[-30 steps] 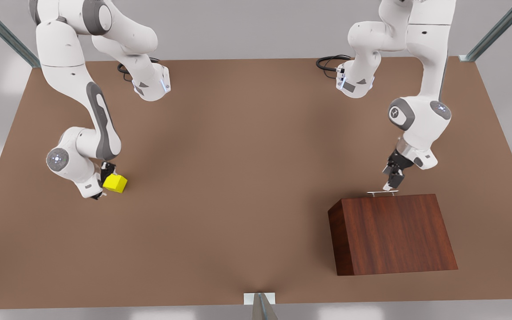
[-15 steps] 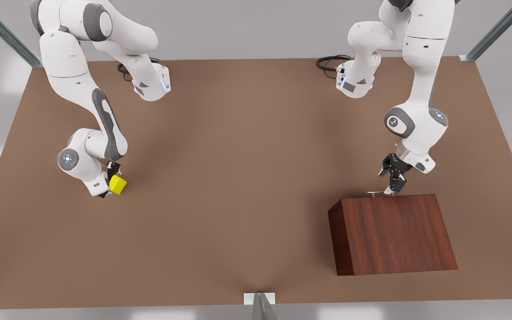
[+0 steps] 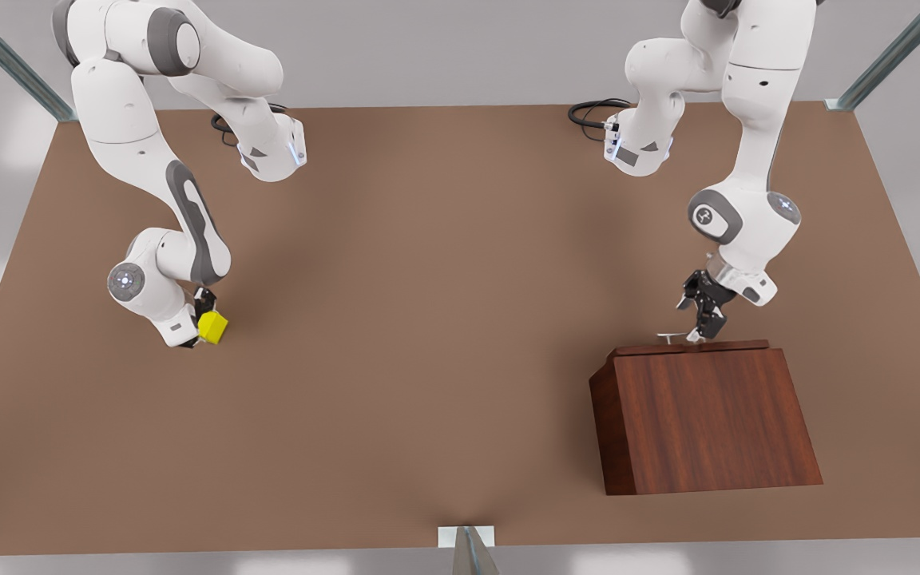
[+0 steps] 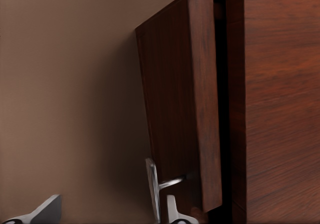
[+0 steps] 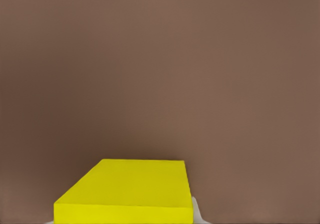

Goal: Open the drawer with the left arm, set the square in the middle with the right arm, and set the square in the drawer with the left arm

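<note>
Noted a small bright yellow cube with plain faces (image 3: 213, 327), tilted and pinched in the right hand (image 3: 198, 323) at the front view's left, well apart from the cabinet. Could not tell whether the cube touched the matte brown surface (image 3: 428, 319) or hung just above it.

Found the boxy reddish-brown wood-grain cabinet with a slanted top (image 3: 707, 415) at the front view's right. Saw the shallow drawer of the same wood (image 3: 691, 347) standing slightly out of the cabinet on the side toward the arms, with its small silver bar handle (image 3: 672, 336) in front. Placed the left hand (image 3: 699, 323) right at that handle, black fingers pointing down toward it.

From the left wrist view, made out what the front view hid: a dark gap between the drawer front (image 4: 200, 99) and the cabinet body (image 4: 280, 109), and the handle (image 4: 152, 189) raised off the drawer face on a short post. Also caught the left hand's fingers spread wide, one pale fingertip (image 4: 172, 211) just beside the bar on the drawer side, the other far off over the bare surface.

From the right wrist view, saw the cube (image 5: 130, 189) close up, its broad yellow top face lit evenly and a brighter front edge below, with bare brown surface (image 5: 160, 59) beyond. Glimpsed a pale fingertip (image 5: 196, 210) against the cube's side.
</note>
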### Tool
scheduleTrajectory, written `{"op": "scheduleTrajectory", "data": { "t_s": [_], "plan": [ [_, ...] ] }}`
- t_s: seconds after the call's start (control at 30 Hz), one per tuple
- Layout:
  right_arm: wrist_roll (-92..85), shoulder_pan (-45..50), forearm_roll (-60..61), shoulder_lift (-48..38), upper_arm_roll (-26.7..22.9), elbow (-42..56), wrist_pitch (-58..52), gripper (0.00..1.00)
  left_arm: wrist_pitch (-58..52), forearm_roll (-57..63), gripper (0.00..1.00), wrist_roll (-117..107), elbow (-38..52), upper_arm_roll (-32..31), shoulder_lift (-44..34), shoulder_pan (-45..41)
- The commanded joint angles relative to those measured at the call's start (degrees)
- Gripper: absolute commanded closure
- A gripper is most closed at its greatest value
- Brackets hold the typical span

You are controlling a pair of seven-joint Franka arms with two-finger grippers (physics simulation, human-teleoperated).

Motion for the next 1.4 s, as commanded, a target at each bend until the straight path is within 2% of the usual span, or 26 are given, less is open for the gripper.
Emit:
{"op": "scheduleTrajectory", "data": {
  "t_s": [0.0, 0.13, 0.27, 0.37, 0.4, 0.43, 0.5, 0.6, 0.67, 0.77, 0.87, 0.9, 0.93, 0.97, 1.2, 1.27, 1.3, 1.37],
  "plan": [
    [0.0, 0.0, 0.0, 0.0, 0.0, 0.0, -0.2, 0.45, 0.0, 0.1, 0.00, 0.0, -0.4, 0.0, -0.3, 0.0],
    [0.1, 0.0, 0.0, -0.2, 0.0, 0.1, -0.4, 0.47, 0.0, 0.1, 0.00, 0.0, -1.8, 0.0, -1.5, 0.0],
    [3.5, -0.4, -0.1, -3.9, 0.8, 0.4, -3.5, 0.47, -0.1, 0.1, 0.00, 0.0, -3.8, 0.0, -3.0, 0.0],
    [15.2, 0.3, 0.0, -7.1, 8.3, 1.8, -6.5, 0.47, -0.1, 0.1, 0.00, 0.0, -5.8, 0.0, -4.7, 0.0],
    [24.3, 1.8, 0.0, -6.9, 12.5, 3.6, -7.6, 0.47, -0.1, 0.1, 0.00, 0.0, -6.1, 0.0, -5.0, 0.0],
    [32.1, 6.5, 0.0, -6.8, 14.0, 5.6, -8.0, 0.47, -0.1, 0.1, 0.00, 0.0, -7.1, 0.0, -5.7, 0.0],
    [47.5, 16.1, 0.6, -4.2, 14.0, 11.9, -9.9, 0.46, -0.1, 0.1, 0.00, 0.0, -8.0, 0.0, -6.4, 0.0],
    [63.9, 27.9, 1.2, 5.3, 13.9, 25.1, -9.9, 0.46, -0.1, 0.1, 0.00, 0.0, -9.6, 0.0, -7.8, 0.0],
    [70.0, 34.1, 1.2, 12.7, 13.1, 35.6, -9.9, 0.46, -0.1, 0.1, 0.00, 0.0, -10.6, 0.0, -8.4, 0.0],
    [80.3, 40.9, 1.0, 20.6, 12.3, 45.9, -9.5, 0.46, -0.1, 0.1, 0.00, 0.0, -12.5, 0.0, -9.9, 0.0],
    [86.4, 47.1, 0.9, 21.8, 11.9, 45.8, -9.0, 0.45, -0.2, 0.0, 0.00, 0.0, -13.7, 0.0, -10.9, -0.2],
    [86.9, 48.1, 0.5, 21.4, 11.8, 45.2, -9.3, 0.43, -0.2, 0.1, 0.00, 0.0, -13.8, 0.0, -11.0, -0.2],
    [87.3, 49.4, 1.0, 21.3, 10.7, 44.5, -9.4, 0.27, -0.2, 0.1, 0.00, 0.0, -14.4, 0.0, -11.0, -0.2],
    [89.0, 49.5, 1.0, 21.4, 10.7, 44.5, -9.2, 0.00, -0.5, 0.1, 0.00, 0.0, -15.1, 0.0, -12.1, -0.2],
    [89.2, 48.9, 1.1, 20.0, 10.6, 44.5, -9.7, 0.00, -10.3, 0.8, 0.00, 0.4, -13.9, 0.1, -24.5, -0.2],
    [88.3, 43.7, 1.0, 9.5, 10.5, 37.5, -10.5, 0.00, -11.3, 9.1, 0.00, 1.0, -8.6, -0.1, -22.1, -0.9],
    [87.4, 35.9, 1.0, -0.3, 10.5, 33.8, -21.1, 0.00, -20.2, 17.9, 0.00, 1.1, -0.8, 0.0, -19.0, -1.1],
    [87.4, 22.9, 1.0, -9.1, 8.0, 34.2, -35.9, 0.00, -31.7, 31.8, 0.00, 8.3, 9.5, -0.2, -15.2, -1.2]
  ]
}}
